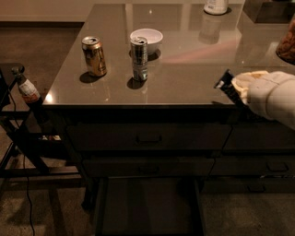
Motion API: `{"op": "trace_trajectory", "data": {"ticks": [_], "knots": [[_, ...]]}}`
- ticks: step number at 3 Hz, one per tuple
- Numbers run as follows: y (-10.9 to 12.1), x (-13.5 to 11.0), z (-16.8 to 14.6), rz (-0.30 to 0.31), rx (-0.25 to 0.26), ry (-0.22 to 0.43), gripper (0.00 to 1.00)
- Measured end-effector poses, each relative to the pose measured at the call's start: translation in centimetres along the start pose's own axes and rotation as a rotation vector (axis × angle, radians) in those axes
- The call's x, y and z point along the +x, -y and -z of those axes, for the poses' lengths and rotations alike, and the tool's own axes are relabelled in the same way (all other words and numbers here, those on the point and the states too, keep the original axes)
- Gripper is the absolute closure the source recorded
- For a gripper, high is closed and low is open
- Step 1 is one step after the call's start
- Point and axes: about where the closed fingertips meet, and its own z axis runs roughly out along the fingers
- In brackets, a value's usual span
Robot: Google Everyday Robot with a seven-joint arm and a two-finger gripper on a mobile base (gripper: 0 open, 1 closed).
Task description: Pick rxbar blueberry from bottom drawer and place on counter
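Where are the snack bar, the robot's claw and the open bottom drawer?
rxbar blueberry [227, 86]: camera view, middle of the dark wrapper.
gripper [238, 90]: camera view, pale tip at the counter [193, 78] front edge, gripping the bar.
bottom drawer [147, 207]: camera view, its bare dark floor.

Dim brown carpeted floor [46, 41] runs back to a pale wall strip [41, 10]; a black metal-frame stand [22, 138] and a thin black cable [28, 203] sit at left.

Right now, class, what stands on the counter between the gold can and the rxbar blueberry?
In the camera view, the slim silver can and the white bowl; the gripper holds the rxbar blueberry over the counter's right front edge.
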Motion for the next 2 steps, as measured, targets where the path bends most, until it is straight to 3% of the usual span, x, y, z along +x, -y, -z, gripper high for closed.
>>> {"op": "trace_trajectory", "data": {"ticks": [2], "knots": [[-2.2,-3.4,-4.7,0.063,-0.098,0.01,1.0]]}}
